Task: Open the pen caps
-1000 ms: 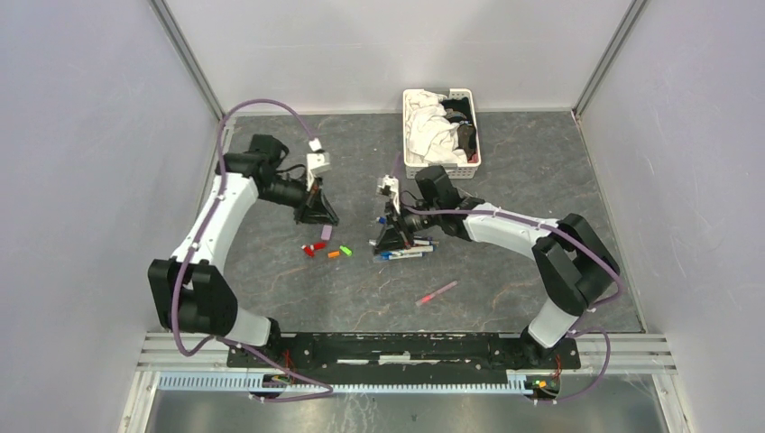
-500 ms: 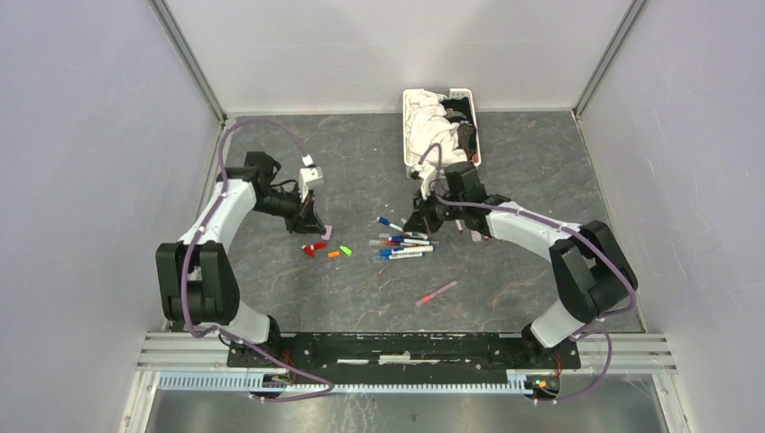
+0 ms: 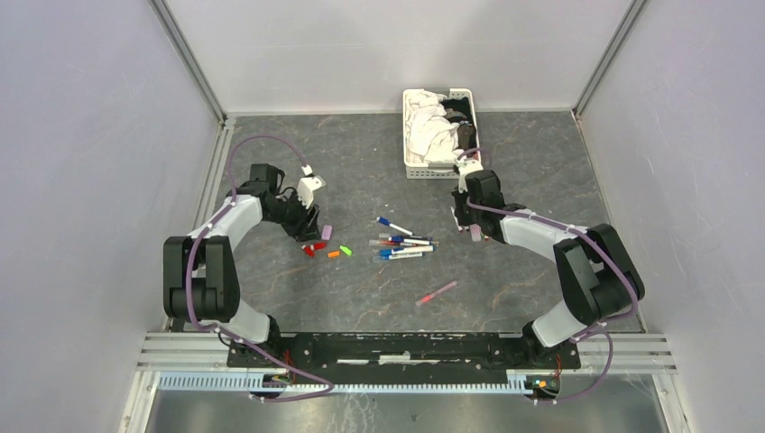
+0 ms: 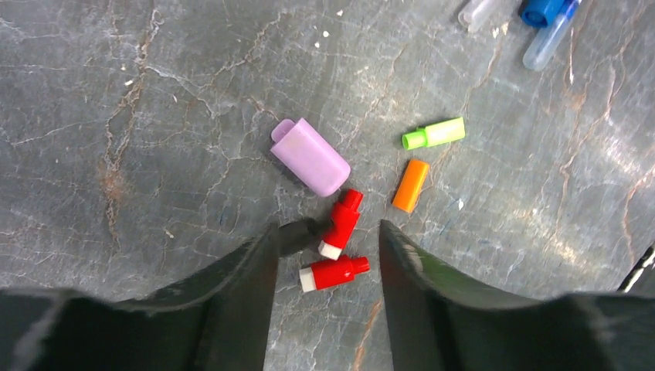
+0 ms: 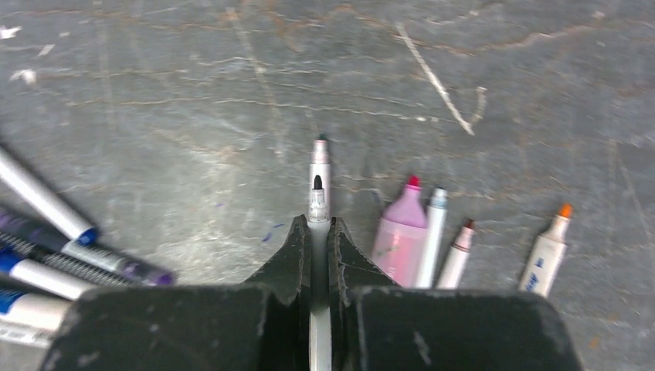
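In the left wrist view my left gripper point(image 4: 327, 232) hangs open over the loose pen caps. A black cap point(image 4: 297, 234) lies against its left fingertip. Two red caps point(image 4: 341, 224) point(image 4: 334, 273) rest on the table between the jaws. Just beyond lie a lilac cap point(image 4: 310, 156), an orange cap point(image 4: 410, 185) and a green cap point(image 4: 434, 134). My right gripper point(image 5: 317, 224) is shut on a white pen point(image 5: 317, 183) whose bare black tip points forward. Several uncapped pens point(image 5: 432, 232) lie just right of it. The main pen pile point(image 3: 401, 245) sits mid-table.
A white slatted basket point(image 3: 410, 144) of cloths stands at the back, just behind my right gripper point(image 3: 469, 224). A lone pink-red pen point(image 3: 437, 292) lies nearer the front. Blue-ended pens point(image 4: 544, 15) reach the top right of the left wrist view.
My left gripper has opened and sunk towards the caps, with a black cap now by its finger. My right arm has carried a pen from the pile to the right, near the basket.
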You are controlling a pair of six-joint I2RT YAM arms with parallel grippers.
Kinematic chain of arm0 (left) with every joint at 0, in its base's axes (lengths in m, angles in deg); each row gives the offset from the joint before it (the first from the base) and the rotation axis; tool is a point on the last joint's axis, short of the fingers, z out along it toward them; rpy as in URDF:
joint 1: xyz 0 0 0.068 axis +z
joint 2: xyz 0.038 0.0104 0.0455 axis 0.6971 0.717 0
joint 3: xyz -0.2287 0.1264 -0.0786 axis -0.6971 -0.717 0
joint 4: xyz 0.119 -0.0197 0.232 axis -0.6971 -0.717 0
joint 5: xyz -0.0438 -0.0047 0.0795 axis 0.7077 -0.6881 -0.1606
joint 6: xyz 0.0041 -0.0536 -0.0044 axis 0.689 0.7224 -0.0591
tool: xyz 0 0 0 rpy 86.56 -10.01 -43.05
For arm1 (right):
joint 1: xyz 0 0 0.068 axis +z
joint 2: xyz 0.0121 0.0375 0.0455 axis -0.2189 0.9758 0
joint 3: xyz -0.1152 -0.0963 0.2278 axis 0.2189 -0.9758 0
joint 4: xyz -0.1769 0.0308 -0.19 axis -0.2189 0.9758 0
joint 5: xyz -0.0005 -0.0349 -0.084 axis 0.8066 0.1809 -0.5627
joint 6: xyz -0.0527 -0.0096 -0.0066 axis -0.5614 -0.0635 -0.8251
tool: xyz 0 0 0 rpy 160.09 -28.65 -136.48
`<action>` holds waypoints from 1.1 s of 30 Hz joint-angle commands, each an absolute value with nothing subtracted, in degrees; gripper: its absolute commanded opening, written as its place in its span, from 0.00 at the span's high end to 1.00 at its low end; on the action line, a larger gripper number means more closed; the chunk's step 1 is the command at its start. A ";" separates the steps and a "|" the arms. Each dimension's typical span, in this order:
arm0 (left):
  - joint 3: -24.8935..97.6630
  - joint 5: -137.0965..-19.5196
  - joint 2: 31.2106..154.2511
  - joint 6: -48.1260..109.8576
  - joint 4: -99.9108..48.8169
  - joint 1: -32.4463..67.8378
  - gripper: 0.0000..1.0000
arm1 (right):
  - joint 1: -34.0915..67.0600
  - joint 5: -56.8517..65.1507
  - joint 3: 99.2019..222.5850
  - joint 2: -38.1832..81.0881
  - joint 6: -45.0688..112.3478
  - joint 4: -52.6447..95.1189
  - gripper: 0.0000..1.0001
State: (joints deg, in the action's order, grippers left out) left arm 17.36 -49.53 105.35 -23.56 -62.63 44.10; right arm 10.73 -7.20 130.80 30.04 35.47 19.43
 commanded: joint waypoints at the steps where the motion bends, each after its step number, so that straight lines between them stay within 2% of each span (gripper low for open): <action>1: 17.79 -48.36 103.46 -21.18 -60.39 44.11 0.35 | 9.27 -14.64 129.87 29.83 37.02 14.04 1.00; 6: 21.55 -45.85 100.49 -20.92 -65.08 44.11 0.03 | 8.07 -14.22 130.68 32.83 36.82 13.09 1.00; 7: 22.28 -45.60 99.60 -20.78 -65.83 44.11 0.01 | 8.00 -14.21 130.78 33.34 36.76 13.00 0.99; 17: 36.17 -45.43 95.81 -15.20 -76.36 44.11 0.00 | 7.82 -11.48 129.87 35.03 37.76 11.13 0.73; 22: 38.99 -48.78 93.41 -9.74 -72.88 46.17 0.00 | 7.84 -11.85 128.88 33.54 38.16 10.97 0.67; 29: 39.33 -51.47 89.66 -5.60 -69.13 46.17 0.00 | 8.13 -11.62 127.83 28.90 38.61 11.29 0.65; 33: 40.23 -51.91 89.84 -2.77 -68.63 46.22 0.00 | 11.62 -12.80 128.63 25.93 35.63 10.67 0.61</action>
